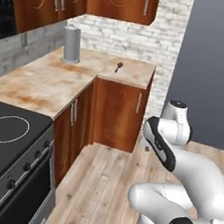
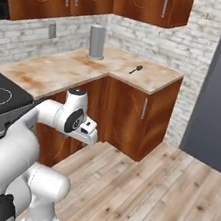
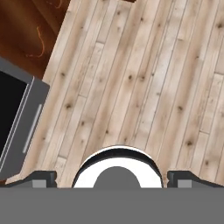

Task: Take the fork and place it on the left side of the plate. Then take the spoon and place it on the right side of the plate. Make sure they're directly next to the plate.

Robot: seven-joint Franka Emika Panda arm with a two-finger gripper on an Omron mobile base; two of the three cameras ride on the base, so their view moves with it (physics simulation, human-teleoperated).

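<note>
On the far left of the left base view we see the black stove top with its ring burners and a row of knobs along its front edge. Next to it runs the mottled tan counter, which turns a corner under the brick wall. A tall grey cylinder stands upright on it near the back. Further right, on the corner section of the counter, lies the spoon — small, dark, bowl toward the wall, well apart from the cylinder. Below are the brown cabinet doors with slim metal handles, and then the pale plank floor. The white arm is folded low at the right, away from the counter.

In the right base view the order repeats: stove edge, counter, cylinder, then the spoon near the counter's right end.

In the hand view we look down at the floor planks, with the oven front at left. The gripper has its two dark fingertips set far apart at the bottom edge — jaws wide, nothing between them.
</note>
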